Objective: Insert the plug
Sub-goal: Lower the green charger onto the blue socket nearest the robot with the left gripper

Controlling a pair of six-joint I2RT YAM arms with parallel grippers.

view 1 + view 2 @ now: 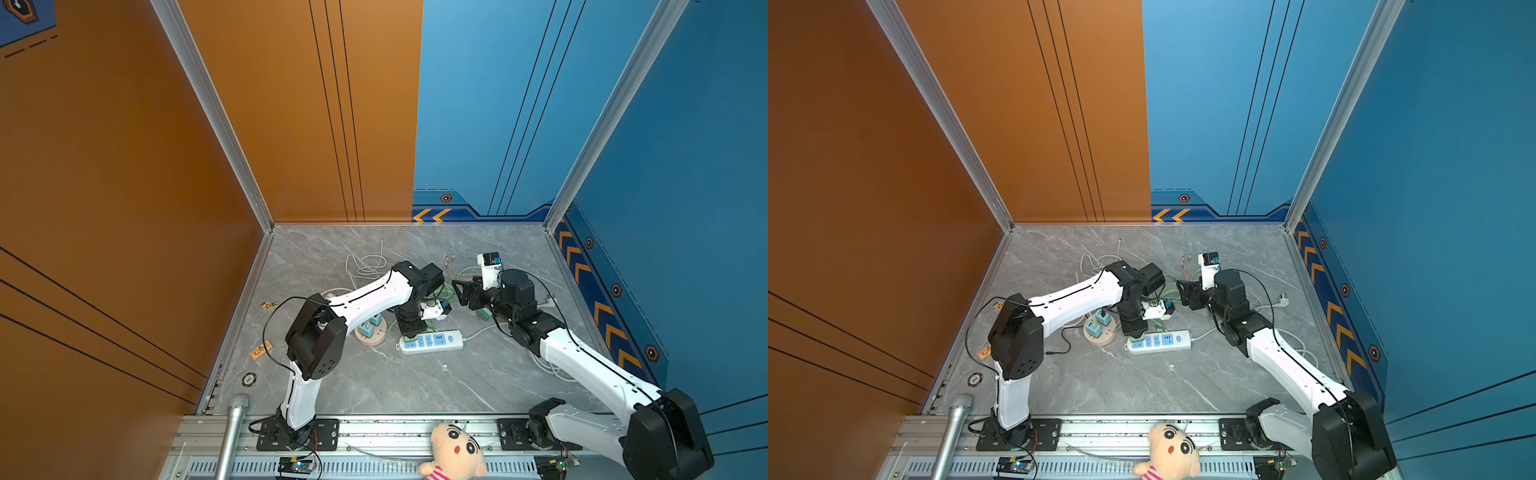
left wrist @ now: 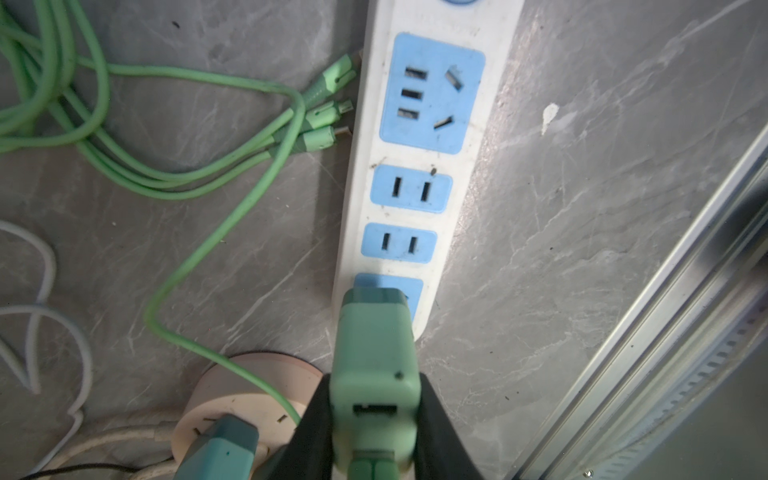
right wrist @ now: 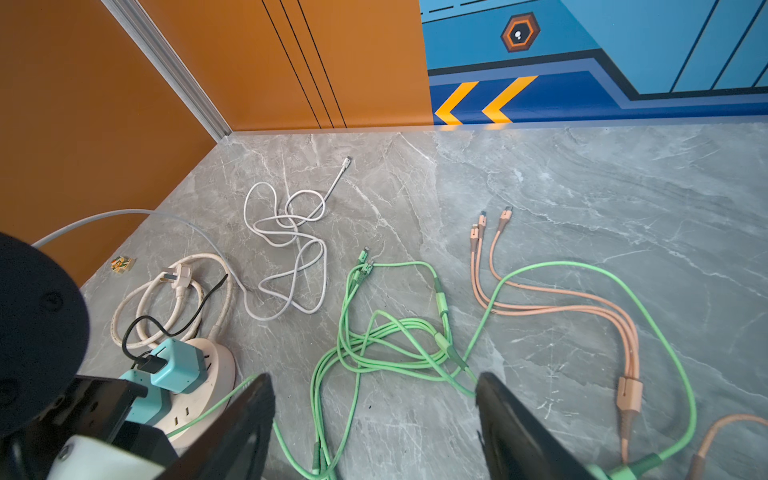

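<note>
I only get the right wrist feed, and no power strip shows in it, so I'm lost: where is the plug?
Observer: The left wrist view shows the left pincer shut on the green plug.
Operator: Is it near a socket?
Observer: Its front end covers the end socket of the strip. I cannot tell whether it is seated.
Operator: Is the neighbouring socket taken?
Observer: No, the next socket is empty, with both slots showing.
</note>
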